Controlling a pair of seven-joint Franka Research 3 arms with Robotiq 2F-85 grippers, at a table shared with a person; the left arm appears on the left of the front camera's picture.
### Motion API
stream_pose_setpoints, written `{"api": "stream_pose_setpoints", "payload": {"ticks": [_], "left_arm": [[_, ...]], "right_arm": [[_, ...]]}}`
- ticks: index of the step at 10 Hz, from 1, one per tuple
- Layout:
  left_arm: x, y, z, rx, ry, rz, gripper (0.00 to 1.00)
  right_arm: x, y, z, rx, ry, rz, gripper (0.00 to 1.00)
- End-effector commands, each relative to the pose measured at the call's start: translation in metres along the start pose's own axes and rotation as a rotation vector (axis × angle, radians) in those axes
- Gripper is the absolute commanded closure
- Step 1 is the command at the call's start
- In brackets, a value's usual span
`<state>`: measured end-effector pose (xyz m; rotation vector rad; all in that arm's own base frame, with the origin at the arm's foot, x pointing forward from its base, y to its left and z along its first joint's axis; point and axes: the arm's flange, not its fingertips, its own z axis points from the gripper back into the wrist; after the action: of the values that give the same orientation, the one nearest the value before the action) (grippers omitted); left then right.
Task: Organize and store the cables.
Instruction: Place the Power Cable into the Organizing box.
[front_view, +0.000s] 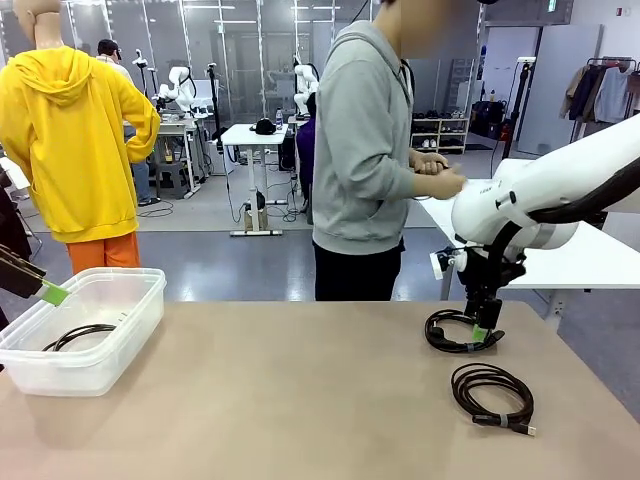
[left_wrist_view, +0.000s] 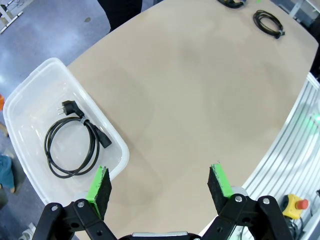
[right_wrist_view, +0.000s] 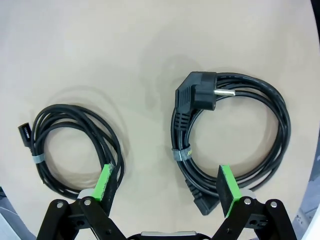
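Three coiled black cables show. A thick power cable (right_wrist_view: 280, 125) with a round plug lies at the table's far right (front_view: 450, 335), and my right gripper (front_view: 482, 333) (right_wrist_view: 167, 182) hovers just over its near edge, open and holding nothing. A thinner coil (front_view: 492, 395) (right_wrist_view: 50, 112) with a small plug end lies beside it. Another power cable coil (left_wrist_view: 75, 145) (front_view: 78, 335) rests inside the clear plastic bin (front_view: 130, 310) (left_wrist_view: 30, 95). Open as well, my left gripper (front_view: 50, 292) (left_wrist_view: 160, 185) hangs above the bin's near corner.
A person in a grey hoodie (front_view: 360, 150) stands past the far edge, hands held together away from the table. A white table (front_view: 590, 265) lies behind the right arm. The tan tabletop (front_view: 300, 390) stretches bare between the bin and the two coils.
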<state>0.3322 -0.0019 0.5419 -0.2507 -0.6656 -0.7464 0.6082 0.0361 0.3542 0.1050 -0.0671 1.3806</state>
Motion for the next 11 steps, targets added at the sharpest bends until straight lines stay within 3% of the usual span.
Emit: {"api": "stream_pose_setpoints", "payload": {"ticks": [1,6,11], "left_arm": [[0.002,-0.003,0.001,0.016,0.006,0.013,0.02],[0.002,-0.003,0.001,0.016,0.006,0.013,0.02],[0.002,-0.003,0.001,0.016,0.006,0.013,0.02]], "right_arm": [[0.003,-0.006,-0.010,0.003,0.000,0.001,0.00],[-0.005,-0.018,-0.034,0.055,0.025,-0.018,0.00],[-0.010,-0.028,-0.054,0.030,0.032,-0.063,0.03]]}}
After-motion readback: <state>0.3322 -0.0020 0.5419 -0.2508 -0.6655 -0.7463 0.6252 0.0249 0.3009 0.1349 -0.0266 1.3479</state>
